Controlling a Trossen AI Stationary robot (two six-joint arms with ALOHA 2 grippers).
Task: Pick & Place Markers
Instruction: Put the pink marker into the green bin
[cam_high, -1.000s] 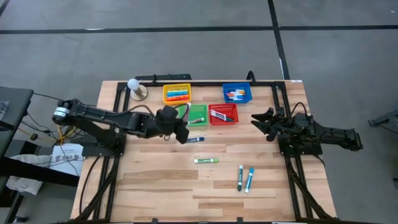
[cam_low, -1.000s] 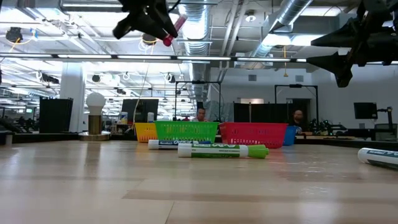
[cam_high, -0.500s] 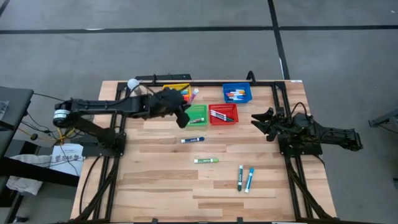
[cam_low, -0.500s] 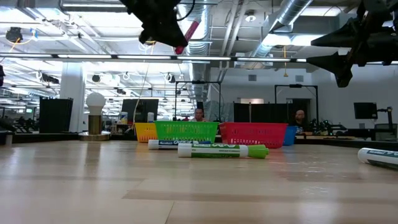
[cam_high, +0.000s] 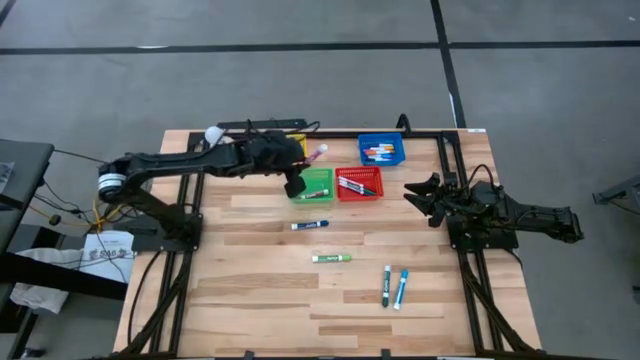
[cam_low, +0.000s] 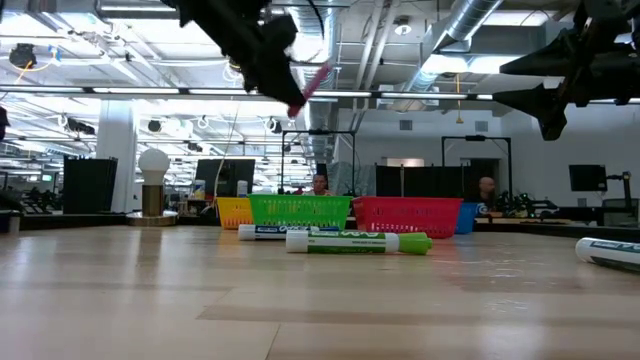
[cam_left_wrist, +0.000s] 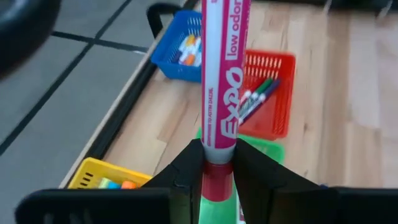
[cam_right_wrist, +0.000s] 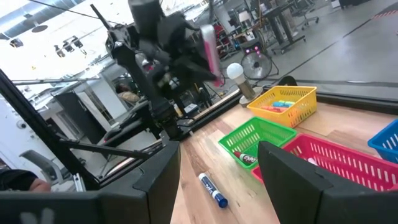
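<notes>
My left gripper (cam_high: 303, 163) holds a pink marker (cam_high: 317, 153) in the air above the baskets at the far side, shut on it. In the left wrist view the marker (cam_left_wrist: 221, 74) sticks out past the fingers over the green basket (cam_left_wrist: 249, 149). Loose on the table lie a blue marker (cam_high: 310, 225), a green marker (cam_high: 331, 258), and a green and blue pair (cam_high: 392, 288). The yellow (cam_high: 296, 141), green (cam_high: 315, 184), red (cam_high: 359, 183) and blue (cam_high: 382, 150) baskets hold more markers. My right gripper (cam_high: 417, 195) waits open at the right edge. My left gripper pinches the pink marker between its two fingers (cam_left_wrist: 186, 177) at the darker capped end (cam_left_wrist: 217, 177). The rest of the barrel runs out beyond the fingertips. The marker is lifted clear of the table and baskets, slanting in the low view (cam_low: 312, 84).
A white bulb on a brass base (cam_high: 216, 140) stands at the far left corner. Black frame rails (cam_high: 440, 150) run along the far and side edges. Bare wood (cam_high: 250, 290) spreads across the near half, around the loose markers.
My left gripper has swung with the pink marker from above the blue marker toward the table's far edge, over the baskets, rolling its wrist as it went. The marker has stayed in the hold and now slants differently. The blue marker below it lies uncovered.
</notes>
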